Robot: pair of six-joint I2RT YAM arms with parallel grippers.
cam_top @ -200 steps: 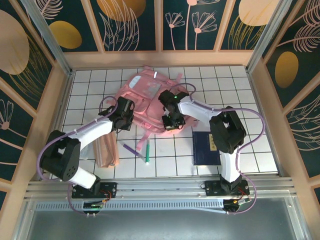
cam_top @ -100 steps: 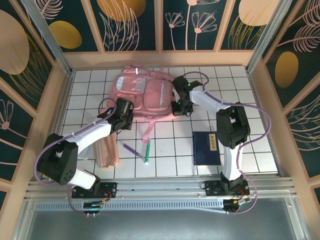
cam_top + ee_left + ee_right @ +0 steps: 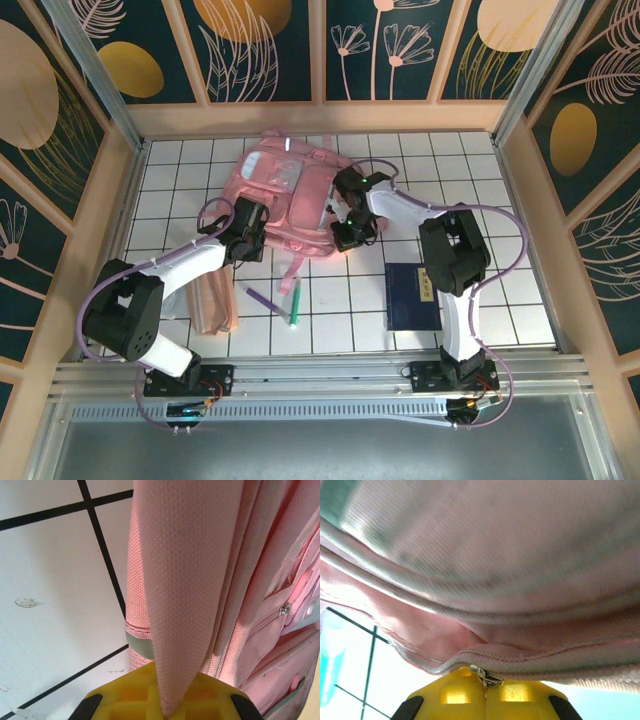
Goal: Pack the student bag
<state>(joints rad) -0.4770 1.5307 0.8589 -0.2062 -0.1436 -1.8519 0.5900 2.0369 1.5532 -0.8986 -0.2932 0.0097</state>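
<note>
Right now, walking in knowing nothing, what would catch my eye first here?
The big pink backpack lies at the far middle of the tiled table, with both arms on it. The left tool pinches a fold of its fabric at its left edge, and the right tool is shut on a zipper pull at its right edge. Nearer the arms, a dark blue book lies flat on the right.

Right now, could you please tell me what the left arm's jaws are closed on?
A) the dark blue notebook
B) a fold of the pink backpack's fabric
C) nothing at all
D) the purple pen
B: in the left wrist view a fold of the student bag runs down between the left arm's jaws, while the purple pen and the dark blue notebook lie apart on the table.
</note>
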